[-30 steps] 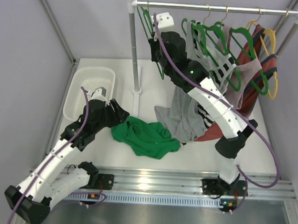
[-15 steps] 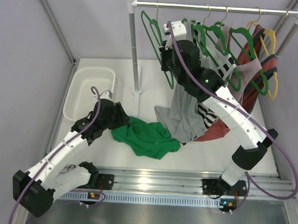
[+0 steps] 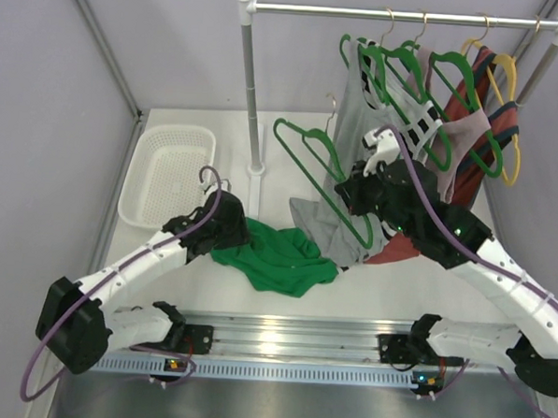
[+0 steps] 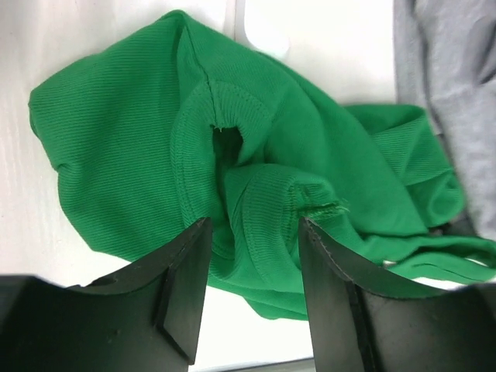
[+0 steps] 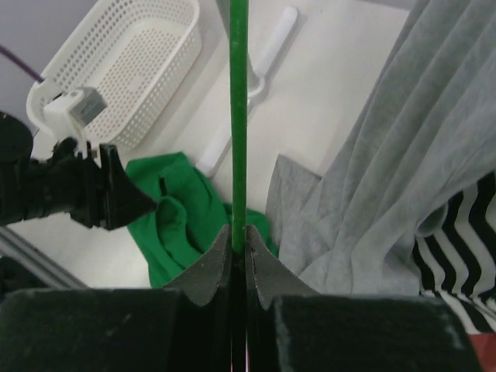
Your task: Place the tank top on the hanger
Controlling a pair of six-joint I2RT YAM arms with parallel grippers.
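Observation:
The green tank top (image 3: 281, 256) lies crumpled on the table at front centre. My left gripper (image 3: 233, 233) is at its left edge. In the left wrist view the gripper (image 4: 252, 287) is open, with a fold of the top (image 4: 271, 155) between the jaws. My right gripper (image 3: 354, 196) is shut on a thin green hanger (image 3: 318, 169). It holds the hanger off the rail, tilted, above the table right of the top. In the right wrist view the gripper (image 5: 239, 240) pinches the hanger's bar (image 5: 238, 116), with the top (image 5: 174, 217) below left.
A white basket (image 3: 135, 178) stands at the left. The rail (image 3: 401, 15) on its pole (image 3: 252, 95) carries more green hangers (image 3: 455, 68), yellow hangers (image 3: 506, 80), a grey top (image 3: 340, 212), a striped top (image 3: 383, 219) and a red garment (image 3: 399, 248) hanging to the table.
My right arm lifted the green hanger off the rail and carried it down and forward. My left gripper moved down to the tank top's left edge.

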